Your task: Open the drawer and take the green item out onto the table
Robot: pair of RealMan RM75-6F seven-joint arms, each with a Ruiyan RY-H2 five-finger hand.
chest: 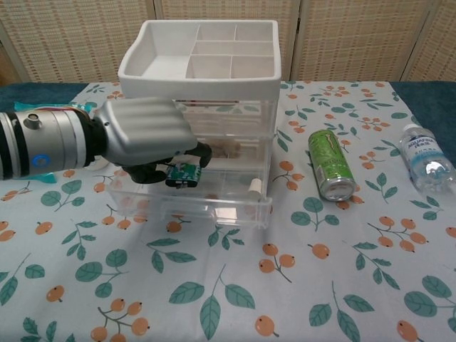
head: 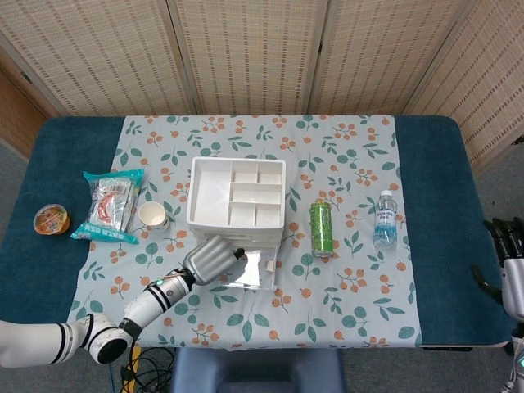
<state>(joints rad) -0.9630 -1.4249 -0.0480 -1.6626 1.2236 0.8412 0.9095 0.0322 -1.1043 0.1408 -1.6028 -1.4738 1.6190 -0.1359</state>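
A leaf-and-berry cloth is covering the blue table; woven screens are standing far behind; left hand is pinching the green item over the open drawer.

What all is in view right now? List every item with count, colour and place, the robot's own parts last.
drawer unit: one, white top tray over clear drawers, middle of the cloth; bottom drawer pulled open.
green item: one, small, green and white, over the open drawer, held by the left hand.
can: one, green, lying right of the drawer unit.
water bottle: one, clear with a blue label, lying right of the can.
paper cup: one, white, left of the drawer unit.
snack bag: one, teal and clear, left of the cup.
round tub: one, orange, far left on the blue table.
tablecloth: one, pale floral.
left hand: silver, grips the green item.
right hand: dark fingers apart, holding nothing, at the right edge.
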